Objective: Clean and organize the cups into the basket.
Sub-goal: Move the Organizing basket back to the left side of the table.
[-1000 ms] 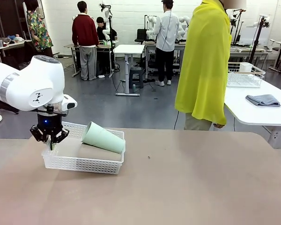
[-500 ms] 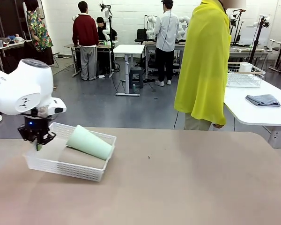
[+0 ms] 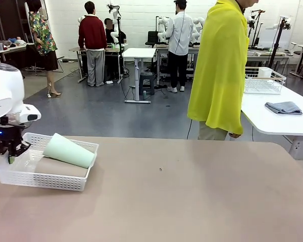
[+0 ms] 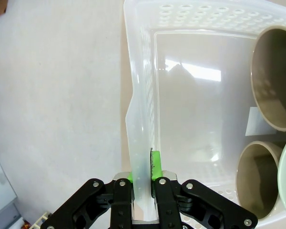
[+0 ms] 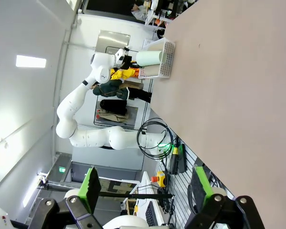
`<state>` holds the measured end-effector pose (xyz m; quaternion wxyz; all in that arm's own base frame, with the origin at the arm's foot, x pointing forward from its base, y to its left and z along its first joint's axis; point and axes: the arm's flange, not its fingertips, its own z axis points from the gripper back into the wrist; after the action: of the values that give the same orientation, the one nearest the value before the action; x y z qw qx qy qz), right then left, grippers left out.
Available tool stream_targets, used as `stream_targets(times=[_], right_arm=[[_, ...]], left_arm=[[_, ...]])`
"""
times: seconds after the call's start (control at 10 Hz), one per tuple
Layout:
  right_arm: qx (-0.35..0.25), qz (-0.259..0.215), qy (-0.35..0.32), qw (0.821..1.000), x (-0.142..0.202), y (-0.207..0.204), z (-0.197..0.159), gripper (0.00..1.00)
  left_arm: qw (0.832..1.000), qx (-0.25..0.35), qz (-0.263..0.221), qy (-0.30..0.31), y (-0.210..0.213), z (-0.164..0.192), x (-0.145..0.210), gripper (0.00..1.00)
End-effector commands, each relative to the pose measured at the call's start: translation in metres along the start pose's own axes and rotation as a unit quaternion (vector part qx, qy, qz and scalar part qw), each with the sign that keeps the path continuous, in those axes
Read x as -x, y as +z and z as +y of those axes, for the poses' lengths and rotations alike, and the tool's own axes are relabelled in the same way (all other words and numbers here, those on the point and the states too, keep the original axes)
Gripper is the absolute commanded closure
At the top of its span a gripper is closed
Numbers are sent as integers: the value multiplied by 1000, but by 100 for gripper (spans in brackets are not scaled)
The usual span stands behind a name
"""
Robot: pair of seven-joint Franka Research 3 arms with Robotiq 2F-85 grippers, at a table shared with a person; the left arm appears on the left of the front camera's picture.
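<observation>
at the counter's [image 3: 192,201] far left edge my left hand [image 4: 142,183] pinches the basket [image 3: 45,179] by its rim wall, likely to drag it. inside lie two brown cups [image 4: 276,78] under the mint cup [image 3: 69,150]. my right hand [image 5: 145,188] hangs open, well apart.

We see a broad taupe surface [image 3: 192,191], matte and plain. At its far left the white basket [image 3: 40,179] sits directly on it, near the left edge. The rest of the surface, from the middle across to the right and toward the near edge, carries just a small dark speck [image 3: 160,169].
</observation>
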<state>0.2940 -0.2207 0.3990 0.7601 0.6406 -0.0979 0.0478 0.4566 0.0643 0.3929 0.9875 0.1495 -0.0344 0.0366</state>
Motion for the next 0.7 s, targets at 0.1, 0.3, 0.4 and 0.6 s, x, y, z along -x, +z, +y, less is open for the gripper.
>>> stream_targets(times=[0.1, 0.3, 0.4, 0.6], right_arm=[[1, -6, 9, 1000, -2, 0, -1, 0], [1, -6, 9, 1000, -2, 0, -1, 0], [1, -6, 9, 1000, -2, 0, -1, 0], [1, -6, 9, 1000, -2, 0, -1, 0]], left_arm=[[1000, -9, -10, 17, -11, 18, 5, 94], [1000, -6, -26, 0, -9, 14, 5, 91], [999, -2, -31, -6, -9, 11, 5, 36], [1000, -1, -24, -17, -16, 4, 0, 0]])
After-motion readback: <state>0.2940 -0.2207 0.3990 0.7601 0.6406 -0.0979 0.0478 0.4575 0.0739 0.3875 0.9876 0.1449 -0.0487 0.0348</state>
